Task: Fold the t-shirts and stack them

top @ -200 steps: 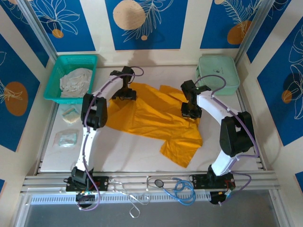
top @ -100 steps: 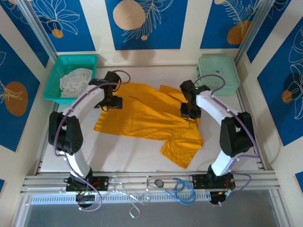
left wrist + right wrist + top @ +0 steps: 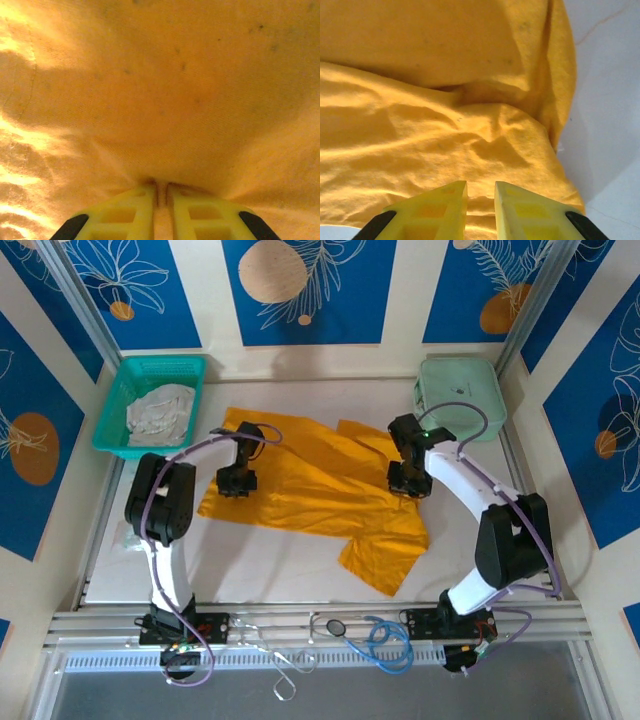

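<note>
Now left gripper (image 3: pixel 237 483), shifted nearer, pinches t-shirt (image 3: pixel 320 490).

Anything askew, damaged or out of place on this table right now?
The orange t-shirt lies rumpled and askew, one part trailing toward the near edge. The left end effector pinches it. The whitish cloth sits bunched in the teal basket. No damage visible.

A teal mesh basket (image 3: pixel 165 363) sits at the white desk's (image 3: pixel 280 560) far-left corner, a mint-green case (image 3: pixel 460 390) far right, and seemingly a blue cable (image 3: pixel 385 642) coils by the near rail.
</note>
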Robot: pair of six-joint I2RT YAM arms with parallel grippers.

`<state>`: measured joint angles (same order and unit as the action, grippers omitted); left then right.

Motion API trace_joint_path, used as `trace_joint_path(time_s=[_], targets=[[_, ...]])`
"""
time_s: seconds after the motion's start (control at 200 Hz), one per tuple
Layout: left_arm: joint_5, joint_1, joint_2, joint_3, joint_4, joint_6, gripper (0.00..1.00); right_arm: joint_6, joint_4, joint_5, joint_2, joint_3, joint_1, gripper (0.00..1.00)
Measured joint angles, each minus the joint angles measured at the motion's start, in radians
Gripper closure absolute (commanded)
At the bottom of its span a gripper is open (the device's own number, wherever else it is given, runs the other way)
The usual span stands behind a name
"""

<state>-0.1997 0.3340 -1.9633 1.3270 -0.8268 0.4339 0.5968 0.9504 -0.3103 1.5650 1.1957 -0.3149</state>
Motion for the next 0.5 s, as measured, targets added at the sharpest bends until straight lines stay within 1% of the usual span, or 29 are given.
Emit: trace_joint_path(time_s=[0.05,0.125,0.295,0.375,0.5], targets=[[-0.003,0.000,0.024,-0.035,0.027,0.011,0.84,-0.004,-0.007,0.003,-0.006,-0.015,0.020,0.75],[-0.004,0.000,0.082,-0.116,0.058,0.031,0.84,-0.016,-0.019,0.010,-0.010,-0.028,0.055,0.71],[-0.003,-0.001,0.209,-0.285,0.056,0.069,0.83,-0.059,-0.050,0.037,0.013,-0.003,0.110,0.64],[-0.002,-0.001,0.247,-0.331,0.053,0.088,0.83,-0.093,-0.054,0.055,0.084,0.074,0.115,0.62],[0.011,-0.002,0.278,-0.361,0.048,0.112,0.81,-0.172,-0.072,0.082,0.249,0.276,0.108,0.58]])
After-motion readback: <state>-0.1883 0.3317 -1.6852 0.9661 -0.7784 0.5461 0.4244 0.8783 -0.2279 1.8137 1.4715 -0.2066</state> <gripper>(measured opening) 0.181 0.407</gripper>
